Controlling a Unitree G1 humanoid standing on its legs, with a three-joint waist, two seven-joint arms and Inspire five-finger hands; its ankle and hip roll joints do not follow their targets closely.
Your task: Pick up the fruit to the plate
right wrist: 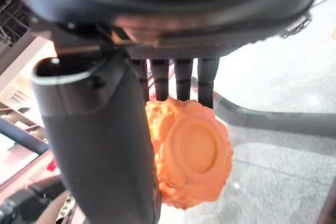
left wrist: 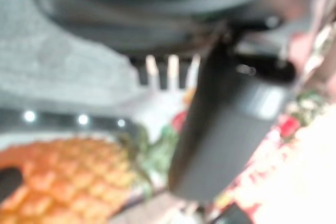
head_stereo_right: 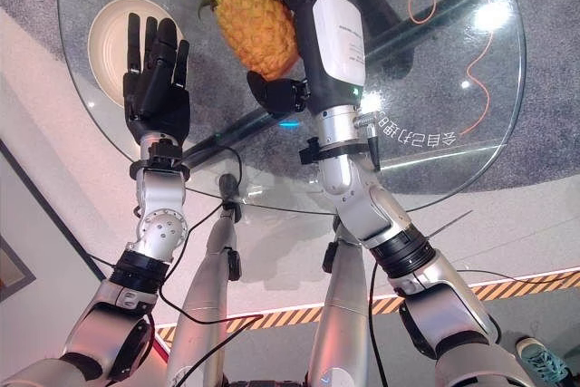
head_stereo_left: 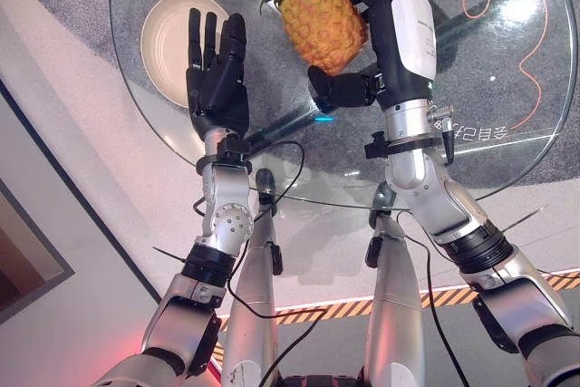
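The pineapple (head_stereo_left: 319,17) is clasped between the curled fingers and thumb of the right robot hand (head_stereo_left: 381,38) for carrying to the plate (head_stereo_left: 172,33), beside which the left robot hand (head_stereo_left: 217,74) is held flat and empty.

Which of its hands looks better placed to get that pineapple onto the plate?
The right hand: its fingers and thumb are already curled round the pineapple. The left hand is open and holds nothing, hovering beside the plate, so a handover would probably just add a step.

Bright glare on glass table (head_stereo_right: 471,52), blurred wrist views.
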